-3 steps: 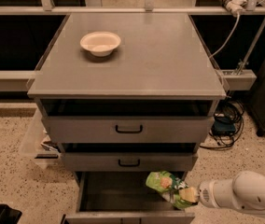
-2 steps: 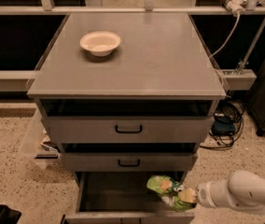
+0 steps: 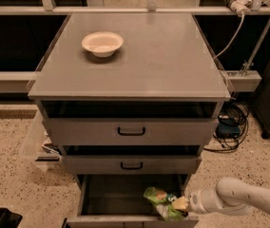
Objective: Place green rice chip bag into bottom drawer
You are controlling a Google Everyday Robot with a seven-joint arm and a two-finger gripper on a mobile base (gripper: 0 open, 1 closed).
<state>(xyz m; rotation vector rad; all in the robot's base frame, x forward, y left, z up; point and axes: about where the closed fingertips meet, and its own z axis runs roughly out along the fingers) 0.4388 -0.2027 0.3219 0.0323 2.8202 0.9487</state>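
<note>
The green rice chip bag (image 3: 162,204) is a crinkled bright-green foil bag with tan chip pictures. It hangs tilted over the right part of the open bottom drawer (image 3: 111,194), partly hiding the drawer's front wall. My gripper (image 3: 180,204) reaches in from the right on a white arm (image 3: 239,201) and is shut on the bag's right end. The fingertips are partly hidden by the bag.
A white bowl (image 3: 102,43) stands on the grey cabinet top (image 3: 163,56). Two shallower drawers with black handles (image 3: 131,131) are slightly open above the bottom one. Cables (image 3: 230,125) lie at the right, and a clear bin (image 3: 37,144) stands at the left.
My gripper and the bag have moved down and slightly left, lower over the bottom drawer. Nothing else has moved.
</note>
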